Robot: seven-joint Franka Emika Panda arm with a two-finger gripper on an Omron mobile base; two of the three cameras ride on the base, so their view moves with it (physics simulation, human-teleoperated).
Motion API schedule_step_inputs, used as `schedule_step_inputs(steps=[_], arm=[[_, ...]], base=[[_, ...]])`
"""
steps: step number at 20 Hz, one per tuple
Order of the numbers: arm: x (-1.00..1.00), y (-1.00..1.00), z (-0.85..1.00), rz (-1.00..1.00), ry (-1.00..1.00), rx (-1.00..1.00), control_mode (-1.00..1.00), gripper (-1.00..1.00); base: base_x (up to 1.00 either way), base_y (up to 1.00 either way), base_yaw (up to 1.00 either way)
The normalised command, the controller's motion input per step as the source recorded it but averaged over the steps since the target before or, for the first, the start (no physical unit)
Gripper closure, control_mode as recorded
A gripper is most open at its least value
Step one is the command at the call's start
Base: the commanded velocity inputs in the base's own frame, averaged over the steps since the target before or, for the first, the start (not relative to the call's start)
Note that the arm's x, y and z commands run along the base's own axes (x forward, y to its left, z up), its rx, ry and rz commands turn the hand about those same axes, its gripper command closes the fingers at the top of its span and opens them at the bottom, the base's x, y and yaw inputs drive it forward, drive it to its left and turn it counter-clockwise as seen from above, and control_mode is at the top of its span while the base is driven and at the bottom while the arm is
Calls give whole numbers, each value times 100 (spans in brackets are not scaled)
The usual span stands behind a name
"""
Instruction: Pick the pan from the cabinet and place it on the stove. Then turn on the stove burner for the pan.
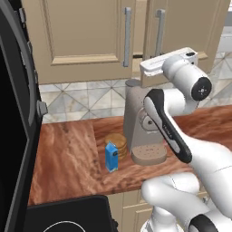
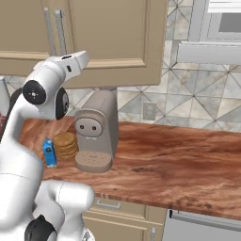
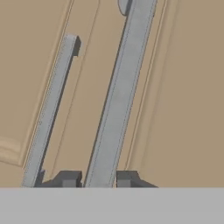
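The robot's pincer (image 3: 98, 178) reaches up to the tan wooden wall cabinet with panelled doors (image 1: 77, 31), its two dark fingertips (image 3: 69, 178) set narrowly on either side of a long vertical silver bar handle (image 3: 118, 96). The bar runs straight away from the pincer between the tips. Whether the tips press on the metal or stand just clear of it cannot be told.

A second, matching silver bar handle (image 3: 50, 100) on the neighbouring door lies just to one side of the pincer, close to the first. In the left base view, a light tan gap shows between the two doors beside the white hand.

Well below the pincer stretches a reddish-brown wood-grain tabletop (image 1: 68, 154). A tall grey coffee machine with a round base (image 1: 136, 122) stands on it almost directly under the hand. Just beside the machine, a stack of flat brown discs (image 1: 117, 141) sits behind a small blue carton (image 1: 111, 156).

Lower still, and off to the arm's left, is a corner of the black glass stove (image 1: 68, 215), marked with a thin white ring
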Motion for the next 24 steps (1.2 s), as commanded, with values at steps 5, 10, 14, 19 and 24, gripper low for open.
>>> schedule_step_inputs(steps=[5, 10, 14, 19, 24], arm=[[-79, -36, 30, 0, 0, -2, -100, 100], [-93, -37, 16, 0, 0, -2, -100, 100], [-100, -39, 5, 0, 0, -2, -100, 100], [-73, -5, -9, 0, 5, -6, -100, -100], [-50, 22, -12, 5, 0, -3, -100, -100]], base=[[0, 0, 0], [0, 0, 0], [0, 0, 0], [0, 0, 0], [0, 0, 0]])
